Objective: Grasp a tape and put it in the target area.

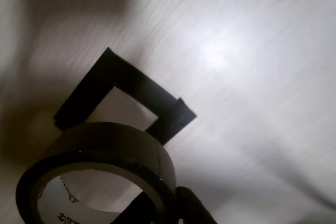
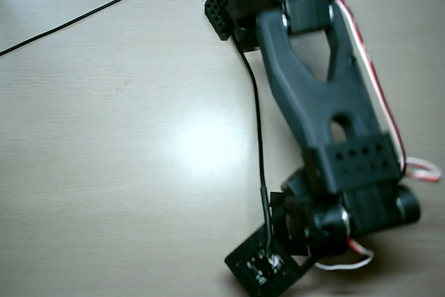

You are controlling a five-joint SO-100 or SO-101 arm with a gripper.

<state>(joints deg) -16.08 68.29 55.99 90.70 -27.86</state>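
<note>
Wrist view: tape (image 1: 105, 156) at lower left, close before the lens, its right rim against a dark finger (image 1: 191, 208) at the bottom edge. Beyond the roll, target area (image 1: 123, 95) on the pale table (image 1: 252, 77). Finger spacing cannot be told.

Pale wood-grain table (image 2: 104, 144), target area (image 1: 126, 85) of black tape strips stuck flat on it, black cable (image 2: 90, 12) trailing across
</note>
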